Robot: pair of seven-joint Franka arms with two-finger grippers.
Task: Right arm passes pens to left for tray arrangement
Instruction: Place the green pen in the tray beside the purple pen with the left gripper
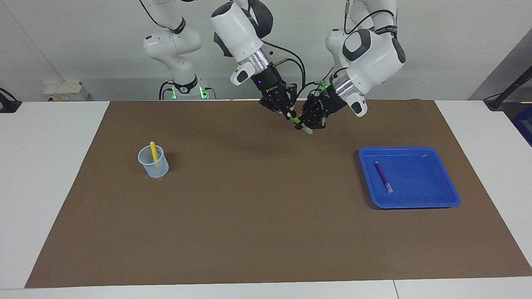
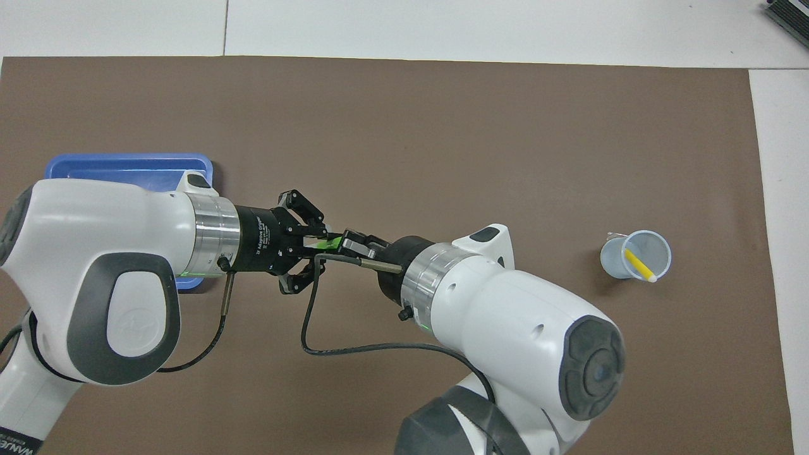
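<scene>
Over the brown mat close to the robots, the green pen (image 1: 296, 121) (image 2: 329, 242) hangs in the air between both hands. My right gripper (image 1: 289, 115) (image 2: 348, 242), the one with the blue light, is shut on its upper end. My left gripper (image 1: 305, 123) (image 2: 318, 244) is shut on its lower part, and the pale tip pokes out below. The purple pen (image 1: 383, 176) lies in the blue tray (image 1: 432, 195) (image 2: 126, 165) toward the left arm's end; the left arm hides it from above. The yellow pen (image 1: 153, 151) (image 2: 639, 265) stands in a cup.
A small translucent cup (image 1: 154, 167) (image 2: 622, 260) stands on the mat toward the right arm's end. The brown mat (image 1: 257, 216) covers most of the white table. A black cable (image 2: 328, 341) loops under the right wrist.
</scene>
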